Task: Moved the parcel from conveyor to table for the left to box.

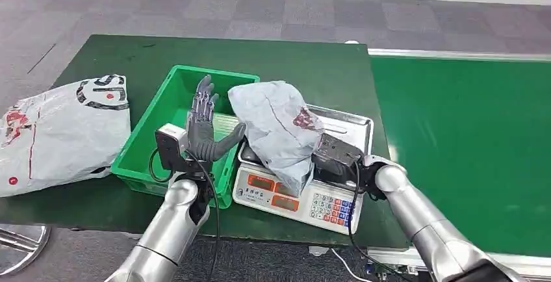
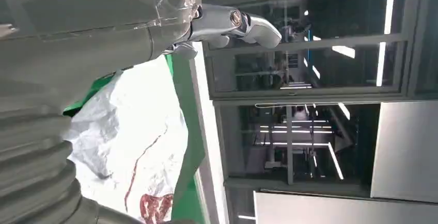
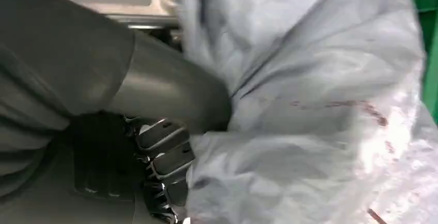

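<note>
Centre frame: right hand (image 1: 334, 154) is gripping the grey parcel (image 1: 281, 128) on the weighing scale (image 1: 325, 197); left hand (image 1: 205, 121), fingers spread, is waiting; boxing in the green crate (image 1: 170, 103) is pending.

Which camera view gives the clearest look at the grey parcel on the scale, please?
The head view: the whole grey parcel shows, standing on the scale beside the green crate. The right wrist view shows the parcel only as crumpled plastic gripped by the right robot hand; the left wrist view shows one side of it.
</note>
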`<state>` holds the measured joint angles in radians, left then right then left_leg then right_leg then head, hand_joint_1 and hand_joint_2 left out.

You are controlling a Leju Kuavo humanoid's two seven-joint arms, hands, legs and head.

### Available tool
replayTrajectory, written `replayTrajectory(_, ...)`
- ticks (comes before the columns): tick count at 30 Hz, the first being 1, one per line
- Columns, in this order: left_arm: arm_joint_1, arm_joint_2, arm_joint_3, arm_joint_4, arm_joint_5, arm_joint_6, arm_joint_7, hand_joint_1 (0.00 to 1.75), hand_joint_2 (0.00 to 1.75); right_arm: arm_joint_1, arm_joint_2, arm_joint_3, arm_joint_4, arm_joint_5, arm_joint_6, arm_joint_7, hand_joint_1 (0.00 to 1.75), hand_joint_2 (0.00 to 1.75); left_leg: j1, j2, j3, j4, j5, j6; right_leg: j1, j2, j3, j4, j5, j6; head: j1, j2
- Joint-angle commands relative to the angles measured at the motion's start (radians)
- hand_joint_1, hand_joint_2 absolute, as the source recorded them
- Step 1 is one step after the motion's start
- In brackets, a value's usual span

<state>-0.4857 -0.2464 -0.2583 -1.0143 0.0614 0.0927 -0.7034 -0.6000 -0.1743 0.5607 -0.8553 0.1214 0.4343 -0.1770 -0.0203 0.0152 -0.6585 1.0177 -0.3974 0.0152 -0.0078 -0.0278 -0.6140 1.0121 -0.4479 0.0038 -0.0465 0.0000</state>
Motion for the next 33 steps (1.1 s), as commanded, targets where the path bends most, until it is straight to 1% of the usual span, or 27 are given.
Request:
replayTrajectory(1, 0.002, 0.035, 0.067, 0.019, -0.004, 0.021, 0.005, 0.00, 1.75, 0.056, -0.121, -0.085, -0.166, -0.135, -0.236, -0.035, 0.00, 1.75, 0.000, -0.003, 0.001, -0.001, 0.001, -0.002, 0.000, -0.001, 0.002, -0.001, 0.000, 0.000, 0.000, 0.000)
replayTrajectory(2, 0.005, 0.035, 0.067, 0.017, -0.005, 0.023, 0.005, 0.00, 1.75, 0.079, -0.132, -0.112, -0.219, -0.151, -0.251, -0.039, 0.00, 1.75, 0.000, -0.004, 0.000, -0.001, 0.001, -0.001, -0.001, -0.002, 0.001, -0.001, 0.000, 0.001, 0.000, 0.000)
replayTrajectory(3, 0.004, 0.037, 0.068, 0.017, -0.005, 0.020, 0.005, 0.00, 1.75, 0.140, -0.150, -0.185, -0.351, -0.184, -0.292, -0.077, 0.00, 1.75, 0.000, -0.004, 0.001, -0.001, 0.001, -0.002, -0.001, -0.001, 0.002, -0.001, 0.001, 0.001, 0.000, 0.000)
replayTrajectory(5, 0.005, 0.038, 0.069, 0.022, -0.008, 0.010, 0.005, 0.00, 1.75, 0.229, -0.154, -0.267, -0.500, -0.200, -0.332, -0.099, 0.00, 1.75, 0.000, -0.006, -0.001, 0.000, 0.001, 0.000, -0.001, -0.004, 0.000, 0.000, 0.000, 0.001, 0.000, 0.000)
replayTrajectory(6, 0.006, 0.040, 0.068, 0.027, -0.008, 0.006, 0.005, 0.00, 1.75, 0.263, -0.152, -0.299, -0.555, -0.205, -0.341, -0.107, 0.00, 1.75, 0.000, -0.006, 0.000, 0.000, 0.000, -0.002, -0.001, -0.002, 0.002, -0.001, 0.000, 0.001, 0.000, 0.000)
replayTrajectory(7, 0.006, 0.040, 0.068, 0.027, -0.008, 0.006, 0.005, 0.00, 1.75, 0.263, -0.152, -0.299, -0.555, -0.205, -0.341, -0.107, 0.00, 1.75, 0.000, -0.006, -0.001, 0.000, 0.001, -0.001, -0.001, -0.003, 0.001, -0.001, 0.000, 0.001, 0.000, 0.000)
replayTrajectory(8, 0.006, 0.040, 0.068, 0.027, -0.008, 0.006, 0.005, 0.00, 1.75, 0.263, -0.152, -0.299, -0.555, -0.205, -0.341, -0.107, 0.00, 1.75, 0.000, -0.007, 0.000, -0.001, 0.000, -0.002, -0.001, -0.003, 0.002, -0.001, -0.001, 0.001, 0.000, 0.000)
replayTrajectory(9, 0.001, 0.039, 0.069, 0.043, -0.005, -0.008, 0.005, 0.00, 1.75, 0.324, -0.138, -0.352, -0.638, -0.206, -0.359, -0.148, 0.00, 1.75, 0.000, -0.006, 0.000, 0.000, 0.000, -0.002, -0.001, -0.002, 0.001, -0.001, 0.000, 0.001, 0.000, 0.000)
replayTrajectory(10, 0.003, 0.038, 0.070, 0.042, -0.005, -0.013, 0.005, 0.00, 1.75, 0.335, -0.133, -0.366, -0.658, -0.203, -0.361, -0.153, 0.00, 1.75, 0.000, -0.005, 0.000, 0.000, -0.001, -0.001, -0.001, -0.002, 0.001, -0.001, -0.001, 0.001, 0.000, 0.000)
replayTrajectory(11, 0.003, 0.038, 0.070, 0.042, -0.005, -0.013, 0.005, 0.00, 1.75, 0.335, -0.133, -0.366, -0.658, -0.203, -0.361, -0.153, 0.00, 1.75, 0.000, -0.007, 0.001, -0.001, -0.001, -0.002, 0.000, -0.003, 0.003, -0.001, -0.001, 0.001, 0.000, 0.000)
replayTrajectory(13, 0.003, 0.037, 0.071, 0.041, -0.006, -0.014, 0.005, 0.00, 1.75, 0.350, -0.131, -0.377, -0.683, -0.201, -0.359, -0.153, 0.00, 1.75, 0.000, -0.005, -0.001, 0.000, -0.001, -0.002, -0.001, -0.002, 0.000, 0.000, -0.001, 0.001, 0.000, 0.000)
replayTrajectory(16, 0.004, 0.038, 0.071, 0.041, -0.008, -0.019, 0.005, 0.00, 1.75, 0.361, -0.115, -0.400, -0.700, -0.210, -0.353, -0.170, 0.00, 1.75, 0.000, -0.004, -0.001, 0.000, -0.002, -0.003, -0.001, 0.000, 0.000, -0.001, -0.002, 0.000, 0.000, 0.000)
replayTrajectory(18, 0.001, 0.041, 0.072, 0.047, -0.011, -0.025, 0.005, 0.00, 1.75, 0.382, -0.107, -0.418, -0.723, -0.229, -0.320, -0.166, 0.00, 1.75, 0.000, -0.004, 0.000, 0.000, -0.002, -0.004, 0.000, 0.000, 0.001, -0.001, -0.002, 0.000, 0.000, 0.000)
replayTrajectory(22, -0.008, 0.044, 0.076, 0.071, -0.007, -0.042, 0.005, 0.00, 1.75, 0.400, -0.096, -0.441, -0.735, -0.237, -0.288, -0.161, 0.00, 1.75, 0.000, -0.003, -0.001, -0.001, -0.002, -0.003, 0.000, -0.001, 0.000, -0.001, -0.002, 0.000, 0.000, 0.000)
replayTrajectory(27, -0.008, 0.044, 0.076, 0.071, -0.007, -0.042, 0.005, 0.00, 1.75, 0.400, -0.096, -0.441, -0.735, -0.237, -0.288, -0.161, 0.00, 1.75, 0.000, -0.002, -0.001, 0.000, -0.003, -0.003, 0.000, 0.001, 0.000, -0.001, -0.002, 0.000, 0.000, 0.000)
replayTrajectory(28, -0.015, 0.045, 0.077, 0.086, -0.014, -0.045, 0.005, 0.00, 1.75, 0.405, -0.087, -0.460, -0.737, -0.250, -0.245, -0.161, 0.00, 1.75, 0.000, -0.002, 0.000, 0.000, -0.003, -0.003, 0.000, 0.001, 0.000, -0.001, -0.002, 0.000, 0.000, 0.000)
replayTrajectory(29, -0.019, 0.046, 0.078, 0.089, -0.017, -0.043, 0.005, 0.00, 1.75, 0.411, -0.081, -0.473, -0.742, -0.250, -0.235, -0.166, 0.00, 1.75, 0.001, -0.002, 0.001, -0.001, -0.003, -0.004, 0.000, 0.002, 0.002, -0.002, -0.002, 0.000, 0.000, 0.000)
replayTrajectory(32, -0.039, 0.057, 0.048, 0.098, -0.040, -0.076, 0.005, 0.00, 1.75, 0.448, -0.054, -0.518, -0.780, -0.239, -0.199, -0.193, 0.00, 1.75, 0.001, -0.004, 0.002, -0.001, -0.003, -0.005, 0.000, 0.001, 0.003, -0.002, -0.002, -0.001, 0.000, 0.000)
replayTrajectory(33, -0.077, 0.061, 0.005, 0.154, -0.056, -0.142, 0.005, 0.00, 1.75, 0.459, -0.035, -0.540, -0.792, -0.235, -0.191, -0.200, 0.00, 1.75, 0.001, -0.004, 0.000, 0.000, -0.002, -0.004, 0.000, -0.001, 0.001, -0.001, -0.002, -0.001, 0.000, 0.000)
